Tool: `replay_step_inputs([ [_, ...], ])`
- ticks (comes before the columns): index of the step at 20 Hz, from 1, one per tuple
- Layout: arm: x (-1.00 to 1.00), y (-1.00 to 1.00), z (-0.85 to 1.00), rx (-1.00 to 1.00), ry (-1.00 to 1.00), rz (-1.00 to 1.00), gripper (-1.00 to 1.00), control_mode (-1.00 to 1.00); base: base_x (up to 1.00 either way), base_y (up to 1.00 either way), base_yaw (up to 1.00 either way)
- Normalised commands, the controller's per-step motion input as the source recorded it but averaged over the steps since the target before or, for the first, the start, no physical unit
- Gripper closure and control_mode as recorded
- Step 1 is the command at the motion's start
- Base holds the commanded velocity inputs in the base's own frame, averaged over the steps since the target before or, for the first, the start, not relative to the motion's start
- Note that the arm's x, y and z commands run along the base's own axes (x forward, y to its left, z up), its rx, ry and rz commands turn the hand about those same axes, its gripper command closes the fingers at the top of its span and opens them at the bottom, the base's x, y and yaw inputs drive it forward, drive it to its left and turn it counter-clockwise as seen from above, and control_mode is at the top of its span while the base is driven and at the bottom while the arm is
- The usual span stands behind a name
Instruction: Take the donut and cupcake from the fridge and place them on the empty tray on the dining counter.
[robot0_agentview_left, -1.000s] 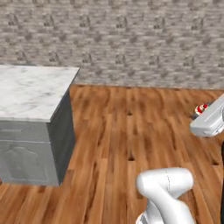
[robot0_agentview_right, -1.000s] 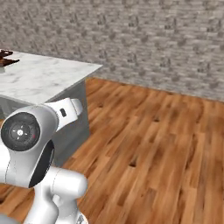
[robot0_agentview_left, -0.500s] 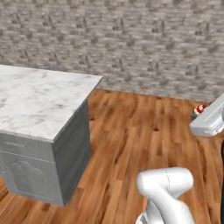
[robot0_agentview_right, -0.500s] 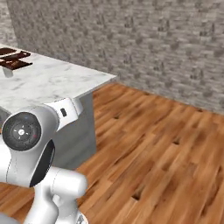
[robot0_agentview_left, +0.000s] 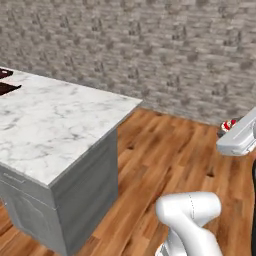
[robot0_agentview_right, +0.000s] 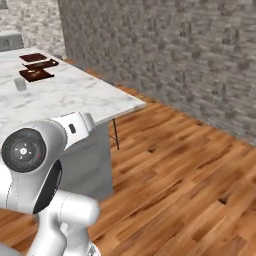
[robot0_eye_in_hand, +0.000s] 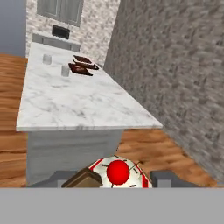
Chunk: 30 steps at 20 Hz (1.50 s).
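Gripper (robot0_eye_in_hand: 110, 179) clamped on the cupcake (robot0_eye_in_hand: 118, 172), held over wood floor short of the dining counter (robot0_eye_in_hand: 78, 103), dark trays (robot0_eye_in_hand: 81, 66) at the counter's far end

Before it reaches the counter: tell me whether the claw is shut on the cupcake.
Shut on it: the cupcake sits between the claw tips in the hand view.

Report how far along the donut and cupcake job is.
Done: the cupcake is out of the fridge. In hand: it sits between the fingers of the gripper, carried near the dining counter. Left: setting it on a tray; dark trays lie at the counter's far end. Which one is meant, and where the donut is, I cannot tell.
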Motion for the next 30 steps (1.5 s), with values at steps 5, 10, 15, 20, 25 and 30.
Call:
replay_step_inputs([
  [5,0.0,0.0,0.0,0.0,0.0,0.0,1.0,1.0,0.93,-1.0,0.39],
  [10,0.0,0.0,0.0,0.0,0.0,0.0,1.0,1.0,0.77,-1.0,0.37],
  [15,0.0,0.0,0.0,0.0,0.0,0.0,1.0,1.0,0.63,-1.0,0.37],
  [20,0.0,0.0,0.0,0.0,0.0,0.0,1.0,1.0,0.48,-1.0,0.34],
  [25,0.0,0.0,0.0,0.0,0.0,0.0,1.0,1.0,0.47,-1.0,0.33],
  [30,0.0,0.0,0.0,0.0,0.0,0.0,1.0,1.0,0.47,-1.0,0.33],
])
